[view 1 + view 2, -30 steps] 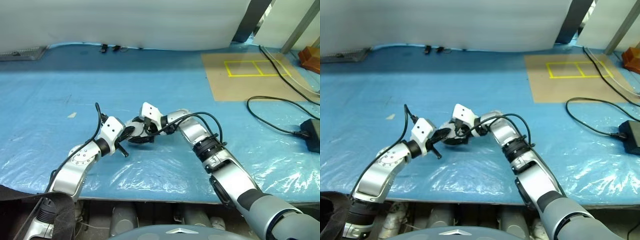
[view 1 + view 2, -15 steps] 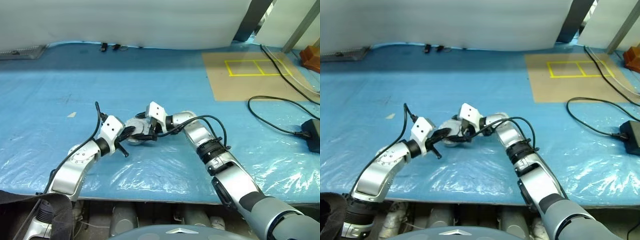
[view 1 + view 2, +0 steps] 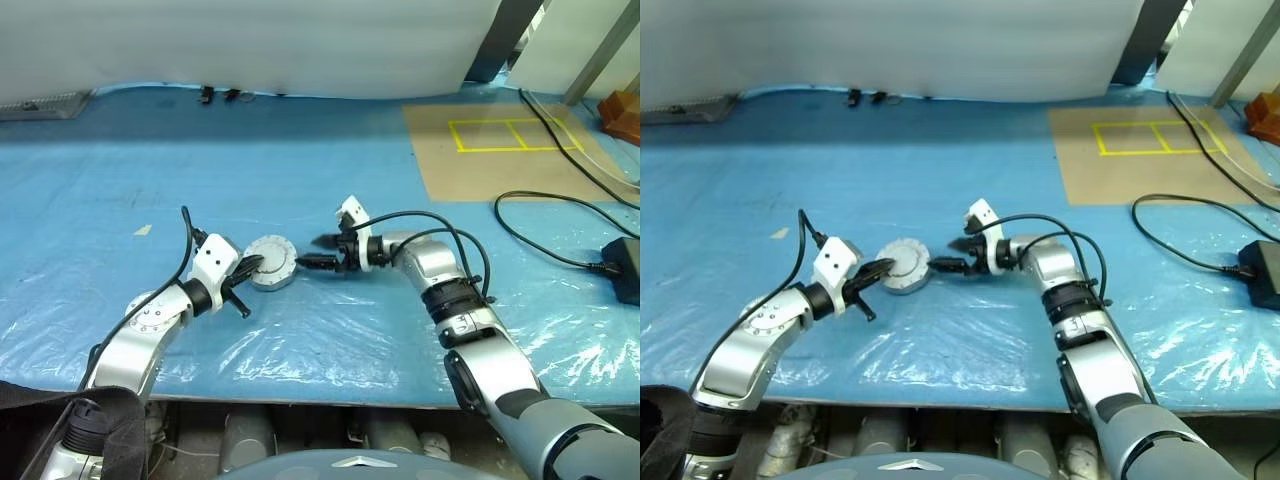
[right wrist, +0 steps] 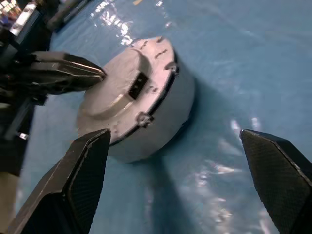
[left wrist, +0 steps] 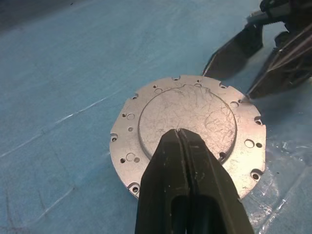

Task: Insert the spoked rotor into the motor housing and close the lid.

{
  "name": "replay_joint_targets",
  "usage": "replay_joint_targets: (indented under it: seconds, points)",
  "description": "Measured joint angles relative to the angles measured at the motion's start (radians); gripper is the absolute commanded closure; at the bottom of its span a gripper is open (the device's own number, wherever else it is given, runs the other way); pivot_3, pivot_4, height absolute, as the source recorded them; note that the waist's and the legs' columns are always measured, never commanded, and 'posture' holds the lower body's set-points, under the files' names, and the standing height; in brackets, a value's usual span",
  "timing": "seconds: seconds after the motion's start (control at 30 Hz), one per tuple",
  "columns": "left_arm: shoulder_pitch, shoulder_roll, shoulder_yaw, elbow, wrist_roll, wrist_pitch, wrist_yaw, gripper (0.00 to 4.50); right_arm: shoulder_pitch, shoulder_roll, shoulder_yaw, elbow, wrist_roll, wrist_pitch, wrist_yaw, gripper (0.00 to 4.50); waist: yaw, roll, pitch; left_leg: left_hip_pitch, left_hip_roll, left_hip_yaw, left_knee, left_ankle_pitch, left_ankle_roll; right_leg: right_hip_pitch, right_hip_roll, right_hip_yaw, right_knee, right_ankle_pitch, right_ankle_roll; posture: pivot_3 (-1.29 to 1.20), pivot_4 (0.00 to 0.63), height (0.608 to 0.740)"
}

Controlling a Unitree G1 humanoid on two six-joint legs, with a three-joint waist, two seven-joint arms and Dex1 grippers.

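The motor housing [image 3: 272, 264] is a short silver cylinder on the blue table cover, a little left of centre. A round silver lid [image 5: 190, 122] with a raised middle and small rim holes lies flat on top of it. The spoked rotor is hidden. My left gripper [image 3: 252, 265] is shut, and its tips are at the raised middle of the lid. My right gripper [image 3: 313, 252] stands open just right of the housing with nothing between its fingers [image 5: 239, 48]. In the right wrist view the housing [image 4: 141, 97] sits ahead of the spread fingers.
A brown board with yellow tape squares [image 3: 500, 150] lies at the back right. Black cables [image 3: 545, 230] and a black power brick [image 3: 625, 268] lie at the right edge. Small black parts [image 3: 220, 95] sit at the far edge. The table's front edge runs close below my arms.
My right gripper has pulled away to the right from over the housing and rolled its wrist, leaving the lid uncovered. The left gripper has stayed put.
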State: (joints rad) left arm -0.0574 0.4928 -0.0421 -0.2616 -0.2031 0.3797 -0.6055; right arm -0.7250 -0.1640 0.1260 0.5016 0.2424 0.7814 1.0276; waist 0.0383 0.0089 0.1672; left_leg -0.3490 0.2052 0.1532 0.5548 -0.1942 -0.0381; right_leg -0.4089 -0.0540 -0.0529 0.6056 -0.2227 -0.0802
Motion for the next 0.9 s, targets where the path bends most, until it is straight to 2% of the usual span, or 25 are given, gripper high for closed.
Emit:
replay_joint_targets:
  seconds: [0.03,0.13,0.3,0.57,0.9]
  points:
    - [0.002,0.000,0.000,0.000,0.000,0.000,0.001,4.50,-0.004,0.022,-0.028,-0.013,0.030,0.089,-0.031,0.05,0.000,0.000,0.000,0.001,0.000,0.000,0.000,0.000,0.000,0.001,0.000,0.000,0.000,-0.003,0.005,0.00,0.150,0.740]
    - [0.004,-0.001,0.000,0.000,0.000,-0.003,0.005,4.50,-0.033,0.085,-0.133,-0.007,0.109,0.305,-0.133,0.05,0.001,0.001,0.000,0.003,0.000,0.000,0.000,0.000,0.000,0.000,0.000,0.000,0.000,-0.003,0.006,0.00,0.150,0.740]
    - [0.011,-0.010,0.002,-0.001,0.000,-0.014,0.014,4.50,-0.084,0.140,-0.212,0.014,0.154,0.463,-0.262,0.05,0.004,0.001,0.000,0.002,0.000,0.000,-0.002,0.002,-0.004,-0.001,0.000,0.000,-0.001,-0.002,0.004,0.00,0.150,0.740]
    - [0.002,-0.006,0.005,0.009,0.001,-0.024,0.016,4.50,-0.113,0.211,-0.347,0.059,0.191,0.540,-0.420,0.05,0.001,0.001,0.000,0.003,-0.001,0.000,-0.008,0.003,-0.005,-0.001,0.000,0.000,-0.002,-0.002,0.001,0.00,0.150,0.740]
    - [0.006,-0.005,0.012,0.016,0.001,-0.033,0.018,4.50,-0.093,0.206,-0.407,0.054,0.257,0.603,-0.443,0.05,0.001,0.001,0.001,0.004,-0.001,0.000,-0.009,0.003,-0.006,-0.001,0.000,0.000,-0.002,-0.002,-0.001,0.00,0.150,0.740]
